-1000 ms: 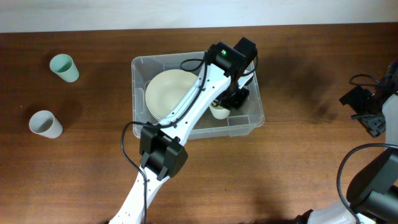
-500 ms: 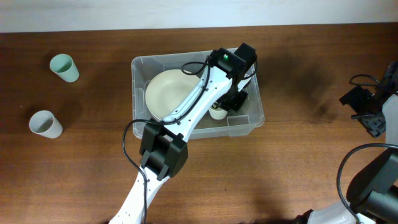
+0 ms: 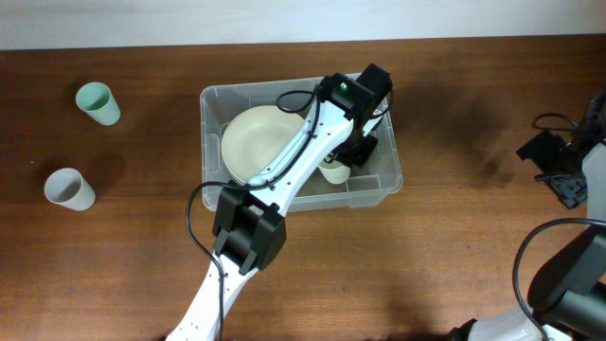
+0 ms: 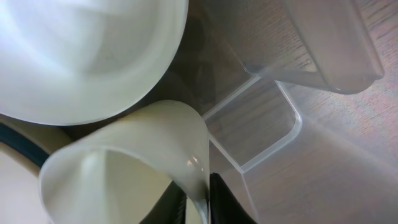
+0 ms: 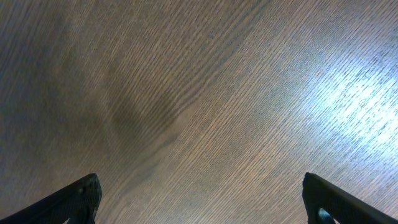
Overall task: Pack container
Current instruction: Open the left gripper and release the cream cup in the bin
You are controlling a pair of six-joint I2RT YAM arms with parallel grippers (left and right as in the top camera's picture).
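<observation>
Quick headcount: one container (image 3: 203, 123), one big cream bowl (image 3: 254, 142), one white bowl in the container, three cups and two arms. That's everything on the counter (image 3: 454, 265).

The container sits about mid-counter, a little toward the far edge. It's a clear plastic rectangular bin with rounded corners and a rimmed edge, and the wood grain shows right through its walls and floor. The left wrist view also shows a rectangular outline with rounded corners on its bottom. The big cream bowl fills its left half, and a small cream cup (image 3: 331, 171) sits in the right half, just beside the bowl.

The other two cups are out on the counter, well apart from the container on the left: a mint green cup (image 3: 98, 102) farther back and a white cup (image 3: 68, 188) nearer the front.

The left arm (image 3: 284, 180) reaches across into the container, and the left gripper (image 4: 199, 202) is opening around the small cream cup's wall, one finger inside and one outside. You can't tell whether the cup is resting on the floor or lifted.

The right gripper (image 5: 202, 199) is off at the right edge, fingers spread wide over bare wood and holding nothing.
</observation>
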